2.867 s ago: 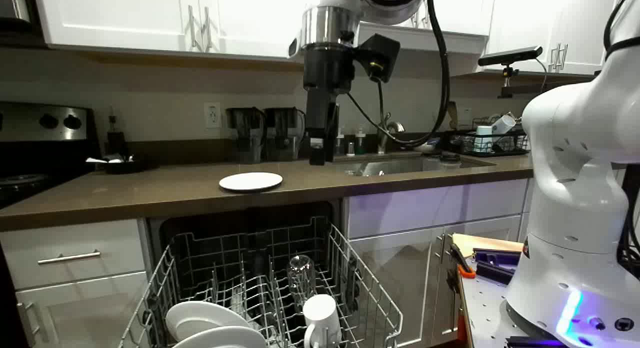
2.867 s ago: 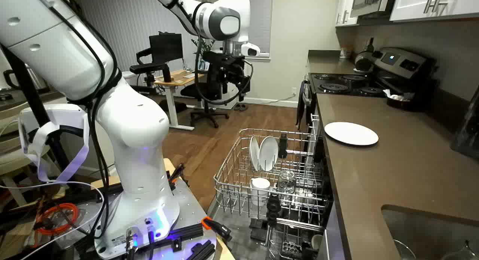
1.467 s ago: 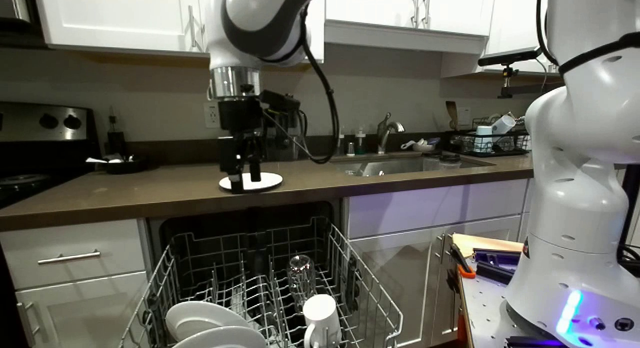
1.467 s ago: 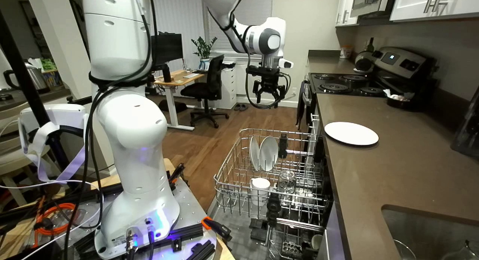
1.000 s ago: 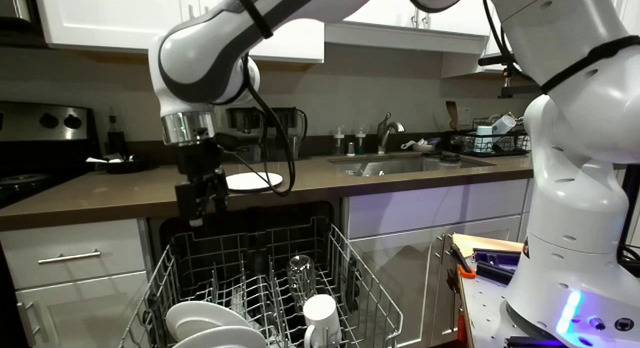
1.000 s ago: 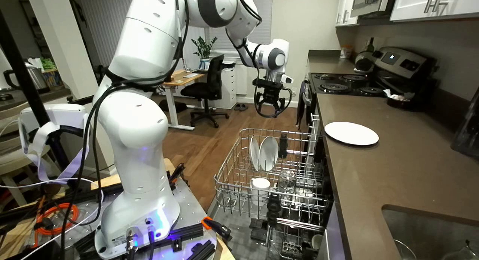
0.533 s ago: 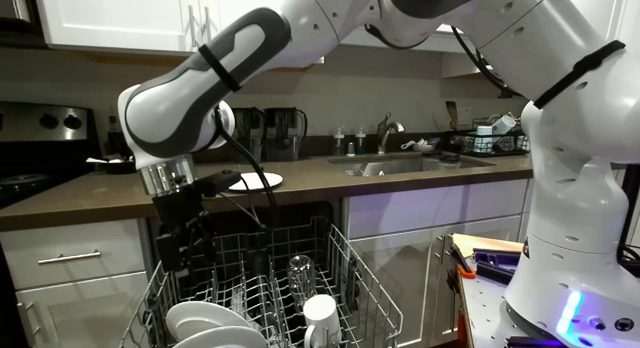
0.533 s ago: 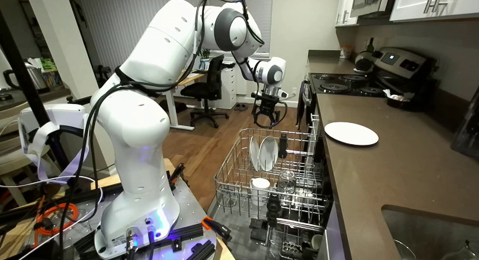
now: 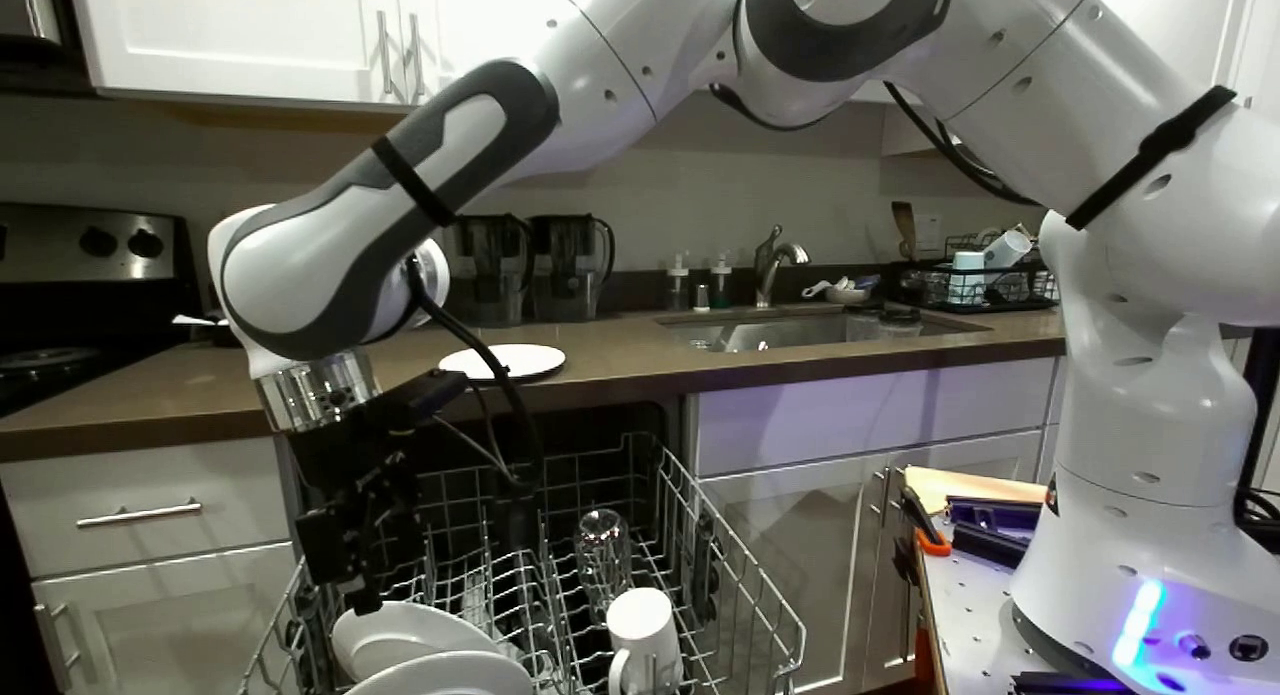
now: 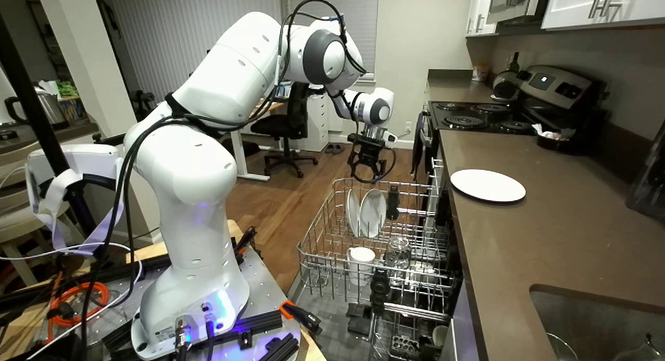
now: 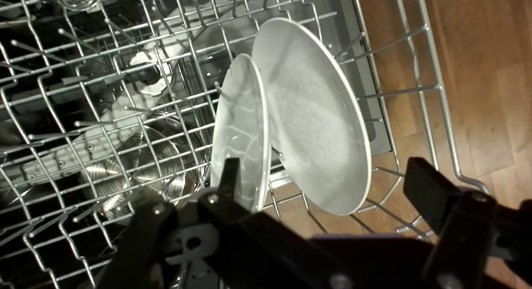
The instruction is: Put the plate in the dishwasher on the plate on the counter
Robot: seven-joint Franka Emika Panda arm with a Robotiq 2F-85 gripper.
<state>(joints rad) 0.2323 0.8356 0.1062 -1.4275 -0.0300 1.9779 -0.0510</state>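
Two white plates stand tilted on edge in the dishwasher rack [image 9: 734, 540]. In the wrist view one is on the left [image 11: 245, 102] and a wider-facing one on the right [image 11: 316, 114]. They also show in an exterior view [image 10: 373, 213]. Another white plate [image 9: 505, 362] lies flat on the counter, also seen in an exterior view [image 10: 488, 185]. My gripper [image 11: 323, 166] is open and empty, tilted over the two racked plates, with its fingers spread wide. One finger [image 11: 231, 176] overlaps the left plate in the wrist view; I see no grip on it.
A white mug [image 9: 642, 625] and a clear glass [image 9: 603, 550] stand in the rack near the plates. Wire tines [image 11: 50, 54] and the rack's side rails surround the plates. The counter edge [image 9: 580, 390] is behind the rack, with a sink [image 9: 800, 333] and pitchers [image 9: 565, 265].
My arm has swung from beside the counter plate out over the rack. The gripper has gone down and tilted, close above the racked plates. The plates have not moved.
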